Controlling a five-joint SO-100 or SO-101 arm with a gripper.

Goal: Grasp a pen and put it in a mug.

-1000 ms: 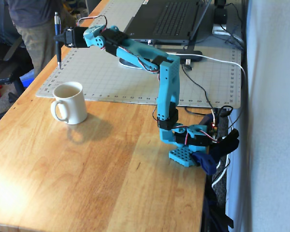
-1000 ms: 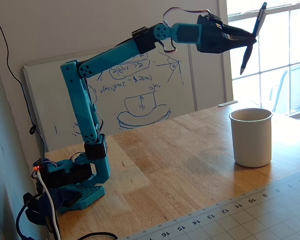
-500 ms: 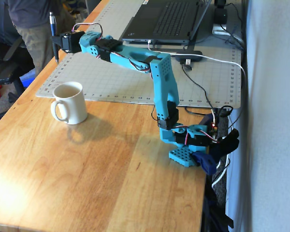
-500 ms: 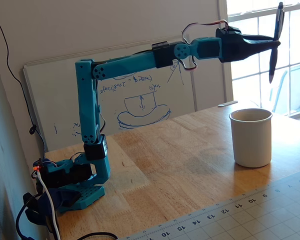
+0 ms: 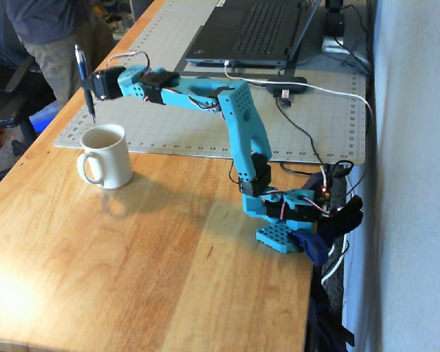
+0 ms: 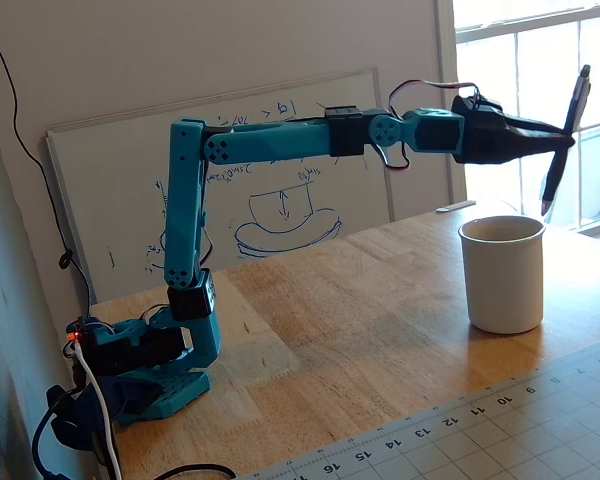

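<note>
The white mug [image 5: 105, 156] stands upright on the wooden table; it shows in both fixed views [image 6: 501, 272]. My gripper [image 5: 90, 83] is shut on the dark pen [image 5: 84, 79] and holds it nearly upright, tip down, in the air. In a fixed view the pen [image 6: 567, 135] hangs from the gripper [image 6: 560, 141] with its tip just above the mug's far right rim. In the other fixed view the tip sits just above and left of the mug's opening. The pen is outside the mug.
A grey cutting mat [image 5: 205, 125] lies behind the mug, with a laptop [image 5: 249, 33] on it. Cables [image 5: 308, 139] run past the arm's base [image 5: 286, 220]. A person [image 5: 51, 44] stands beyond the table. A whiteboard [image 6: 250, 190] leans on the wall.
</note>
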